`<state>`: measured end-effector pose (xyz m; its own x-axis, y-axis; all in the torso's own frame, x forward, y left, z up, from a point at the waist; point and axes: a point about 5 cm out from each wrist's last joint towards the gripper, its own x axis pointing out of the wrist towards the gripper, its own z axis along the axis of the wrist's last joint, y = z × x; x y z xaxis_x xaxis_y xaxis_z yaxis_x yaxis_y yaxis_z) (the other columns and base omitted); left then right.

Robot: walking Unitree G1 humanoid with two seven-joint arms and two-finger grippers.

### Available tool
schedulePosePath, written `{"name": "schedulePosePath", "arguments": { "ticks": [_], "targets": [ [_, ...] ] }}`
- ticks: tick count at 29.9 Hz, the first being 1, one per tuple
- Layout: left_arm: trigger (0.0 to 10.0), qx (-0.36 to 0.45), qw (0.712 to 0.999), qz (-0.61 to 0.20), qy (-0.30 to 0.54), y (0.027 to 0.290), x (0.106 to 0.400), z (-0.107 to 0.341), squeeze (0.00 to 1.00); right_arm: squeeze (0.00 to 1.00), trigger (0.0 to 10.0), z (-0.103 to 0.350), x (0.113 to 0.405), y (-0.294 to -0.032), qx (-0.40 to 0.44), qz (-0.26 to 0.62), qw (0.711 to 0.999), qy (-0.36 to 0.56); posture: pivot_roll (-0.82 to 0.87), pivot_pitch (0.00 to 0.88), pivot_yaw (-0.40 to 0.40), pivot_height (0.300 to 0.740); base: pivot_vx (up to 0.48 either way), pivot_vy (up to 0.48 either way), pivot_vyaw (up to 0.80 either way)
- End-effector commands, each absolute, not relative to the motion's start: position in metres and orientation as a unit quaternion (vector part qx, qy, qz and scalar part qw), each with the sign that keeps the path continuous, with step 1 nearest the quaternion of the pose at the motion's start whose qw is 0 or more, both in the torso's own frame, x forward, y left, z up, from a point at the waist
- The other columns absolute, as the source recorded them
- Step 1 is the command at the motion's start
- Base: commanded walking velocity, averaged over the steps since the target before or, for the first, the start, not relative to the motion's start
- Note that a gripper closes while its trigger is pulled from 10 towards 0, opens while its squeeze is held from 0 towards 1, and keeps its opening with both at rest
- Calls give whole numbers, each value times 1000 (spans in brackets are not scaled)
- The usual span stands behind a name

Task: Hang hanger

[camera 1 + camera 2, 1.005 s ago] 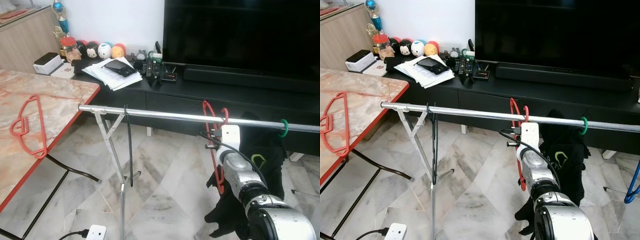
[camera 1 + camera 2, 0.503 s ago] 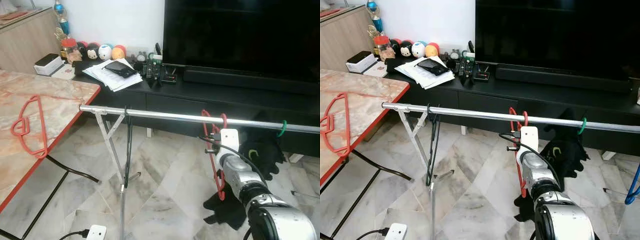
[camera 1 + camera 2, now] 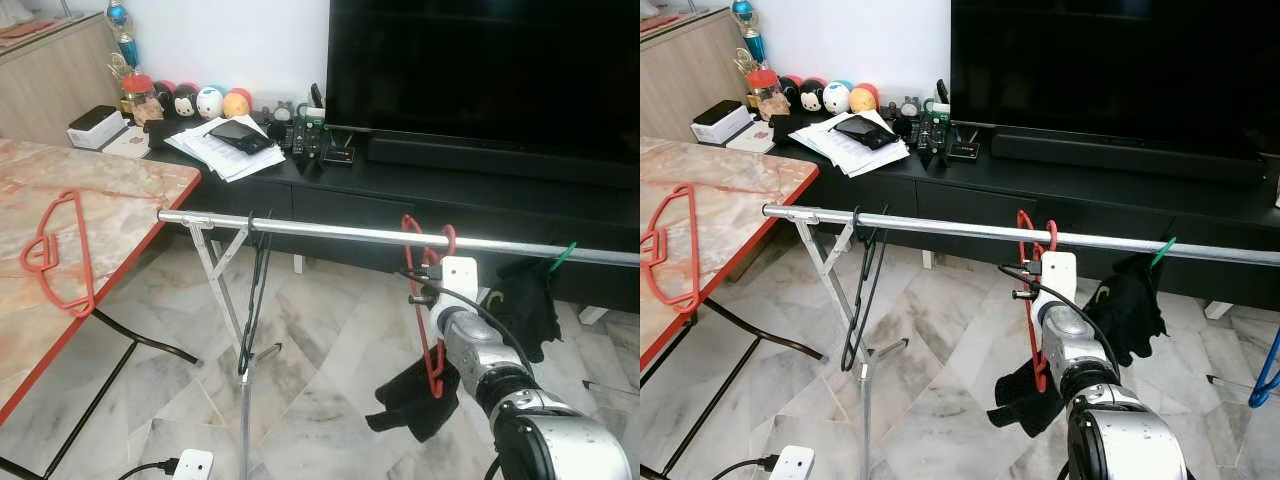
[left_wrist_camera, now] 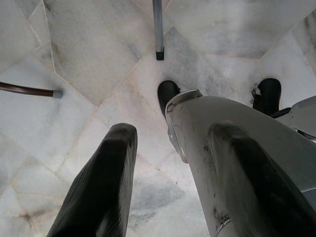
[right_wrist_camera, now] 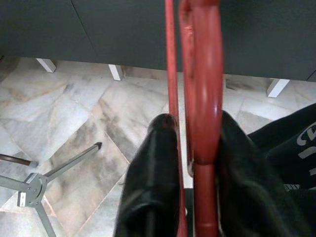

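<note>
At the right of the frame, the right gripper (image 5: 190, 143) has its fingers (image 5: 153, 163) clenched on the red hanger (image 3: 432, 300), hooked over the silver rail (image 3: 330, 232). The left gripper (image 4: 168, 163) fingers are released.

Even indoor daylight, sharp focus

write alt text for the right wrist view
The right tool is shut on a red hanger, seen end-on between its black fingers. Behind are a dark cabinet, marble floor and black cloth.
</note>
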<state>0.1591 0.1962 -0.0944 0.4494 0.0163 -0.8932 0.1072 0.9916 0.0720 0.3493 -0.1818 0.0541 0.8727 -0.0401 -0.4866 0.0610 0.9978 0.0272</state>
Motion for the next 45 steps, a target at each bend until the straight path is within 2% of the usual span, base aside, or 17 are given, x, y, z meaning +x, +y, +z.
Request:
{"name": "schedulePosePath", "arguments": {
  "ticks": [1, 17, 28, 39, 40, 41, 42, 43, 45],
  "targets": [
    [10000, 58, 836, -35, 545, 194, 149, -99, 0, 1000, 10000, 55, 350, -181, 23, -24, 969, 245, -5, 0, -29, 740, 0, 0, 0],
    [10000, 58, 836, -37, 545, 193, 149, -99, 0, 1000, 10000, 70, 355, -179, 27, -26, 986, 162, -9, 0, -30, 740, 0, 0, 0],
    [10000, 59, 836, -38, 545, 194, 149, -99, 0, 1000, 10000, 64, 340, -182, 12, -30, 993, 116, -15, 0, -29, 740, 0, 0, 0],
    [10000, 63, 836, -37, 544, 195, 149, -99, 0, 1000, 10000, 74, 310, -184, 11, -33, 999, 7, -24, 0, -30, 740, 0, 0, 0],
    [10000, 64, 836, -37, 544, 195, 149, -99, 0, 875, 10000, 75, 307, -184, 8, -30, 1000, 2, -24, 0, -30, 740, 0, 0, 0],
    [10000, 65, 835, -37, 545, 195, 149, -99, 0, 243, 10000, 75, 302, -183, 2, -27, 1000, -2, -28, 0, -28, 740, 0, 0, 0],
    [10000, 65, 835, -37, 545, 195, 148, -99, 0, 243, 10000, 75, 301, -183, 1, -27, 1000, -3, -28, 0, -28, 740, 0, 0, 0],
    [10000, 67, 835, -37, 545, 196, 148, -99, 0, 0, 10000, 75, 297, -183, 6, -28, 1000, -6, -30, 0, -26, 740, 0, 0, 0],
    [10000, 68, 835, -37, 545, 196, 148, -99, 0, 0, 10000, 74, 294, -183, 10, -30, 999, -7, -33, 0, -25, 740, 0, 0, 0]
  ]
}}
